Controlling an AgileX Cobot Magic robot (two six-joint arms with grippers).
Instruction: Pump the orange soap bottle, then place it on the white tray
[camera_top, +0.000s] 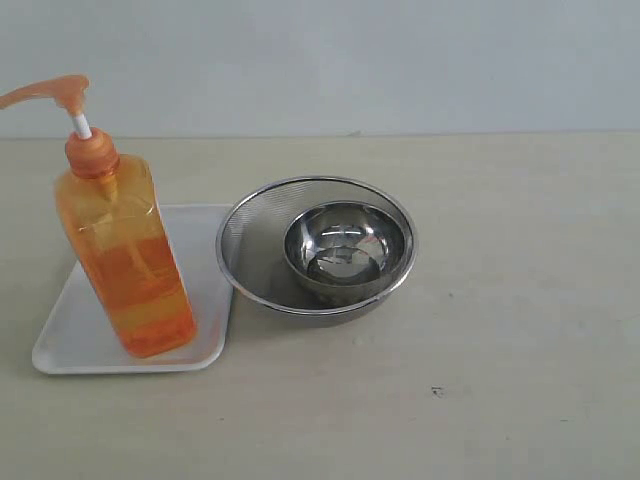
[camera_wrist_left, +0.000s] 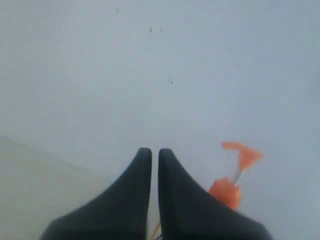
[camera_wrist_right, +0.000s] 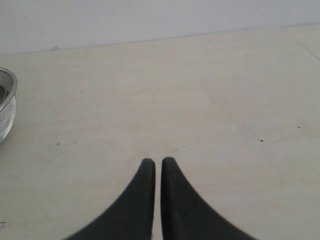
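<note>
Tall clear-orange plastic soap bottle w/ orange pump head (camera_top: 125, 265) is standing upright on the flat white tray (camera_top: 70, 340), toward its front corner. It's sitting near the round steel mesh strainer (camera_top: 250, 250), which is holding a small steel bowl (camera_top: 347, 250). Left hand (camera_wrist_left: 154, 152) is hanging w/ tips together, gripping nothing. Right hand (camera_wrist_right: 158, 162) is likewise pressed together & empty over bare tabletop (camera_top: 500, 350). Risk, imo: an off-centre push on the pump could be tipping the tall bottle into the strainer.

L gripper (camera_wrist_left: 155, 152), R gripper (camera_wrist_right: 158, 162) closed, empty
</note>
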